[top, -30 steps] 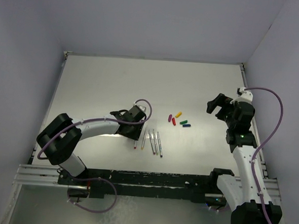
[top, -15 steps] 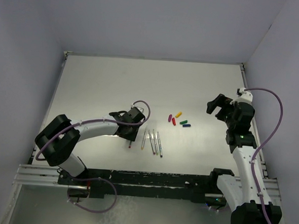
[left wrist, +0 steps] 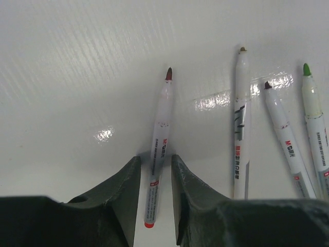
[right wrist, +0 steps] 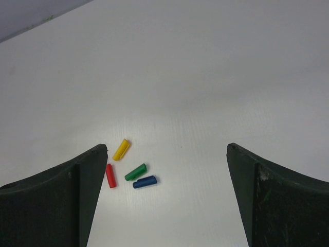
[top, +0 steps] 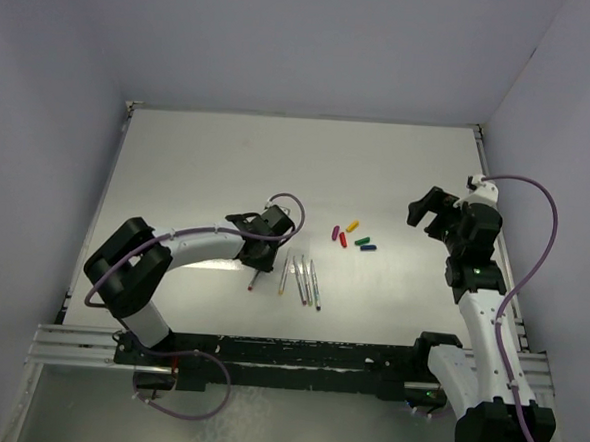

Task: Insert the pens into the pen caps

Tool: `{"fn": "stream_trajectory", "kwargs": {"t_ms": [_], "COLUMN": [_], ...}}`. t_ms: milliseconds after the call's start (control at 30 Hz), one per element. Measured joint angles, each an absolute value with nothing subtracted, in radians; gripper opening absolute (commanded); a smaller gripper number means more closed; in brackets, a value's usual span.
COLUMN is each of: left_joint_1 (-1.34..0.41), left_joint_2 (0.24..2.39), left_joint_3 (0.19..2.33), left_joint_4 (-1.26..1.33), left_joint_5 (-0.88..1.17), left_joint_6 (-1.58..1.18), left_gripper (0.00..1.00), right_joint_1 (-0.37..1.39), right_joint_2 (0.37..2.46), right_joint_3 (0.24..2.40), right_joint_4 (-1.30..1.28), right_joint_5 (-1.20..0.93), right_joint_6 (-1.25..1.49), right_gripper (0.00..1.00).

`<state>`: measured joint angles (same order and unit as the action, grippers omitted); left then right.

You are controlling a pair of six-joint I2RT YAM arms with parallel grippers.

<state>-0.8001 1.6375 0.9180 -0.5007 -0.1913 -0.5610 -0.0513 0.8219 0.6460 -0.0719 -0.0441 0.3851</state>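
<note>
Red-tipped pen (left wrist: 159,149) was found flat on the tabletop (top: 229,157), tip toward about twelve o'clock in the left wrist view. It was set a little apart at nine o'clock of the other pens (left wrist: 240,128). Its barrel was flanked closely by the left pincer (left wrist: 156,158), jaws drawn nearly together; whether they already clamped it could not be told. Pen caps (right wrist: 135,172) were noted loose in a cluster at two o'clock of the pens. Right pincer (right wrist: 167,148) was held at three o'clock of the caps, jaws wide apart, nothing in them.

Step judged: pickup of the first pen. Next, a firm grip and lift would be called for, with the red cap (right wrist: 110,175) taken by the right pincer and lined up on the tip.
</note>
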Motion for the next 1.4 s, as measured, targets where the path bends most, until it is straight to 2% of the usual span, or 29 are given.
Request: {"fn": "stream_trajectory", "kwargs": {"t_ms": [667, 967, 1067, 1167, 1300, 1400], "left_joint_1": [-0.800, -0.800, -0.800, -0.800, -0.800, -0.800], "left_joint_2": [1.649, 1.621, 1.621, 1.621, 1.624, 1.629], "left_joint_3": [0.932, 0.905, 0.905, 0.905, 0.906, 0.911], "left_joint_4": [-0.501, -0.523, -0.524, -0.525, -0.525, -0.530], "left_joint_5": [-0.187, -0.179, -0.179, -0.179, -0.175, -0.167], "left_joint_6": [-0.561, -0.565, -0.565, -0.566, -0.565, -0.564], "left_gripper": [0.32, 0.28, 0.21, 0.05, 0.00, 0.00], "right_joint_1": [-0.051, -0.051, -0.051, -0.051, -0.051, -0.051], "right_joint_2": [0.797, 0.797, 0.798, 0.798, 0.798, 0.798], "right_joint_3": [0.630, 0.630, 0.630, 0.630, 0.628, 0.628], "right_joint_4": [-0.075, -0.075, -0.074, -0.074, -0.074, -0.075], "right_joint_5": [-0.039, -0.037, -0.036, -0.036, -0.036, -0.035], "right_joint_6": [0.384, 0.384, 0.384, 0.384, 0.384, 0.384], "right_gripper": [1.00, 1.00, 1.00, 1.00, 1.00, 1.00]}}
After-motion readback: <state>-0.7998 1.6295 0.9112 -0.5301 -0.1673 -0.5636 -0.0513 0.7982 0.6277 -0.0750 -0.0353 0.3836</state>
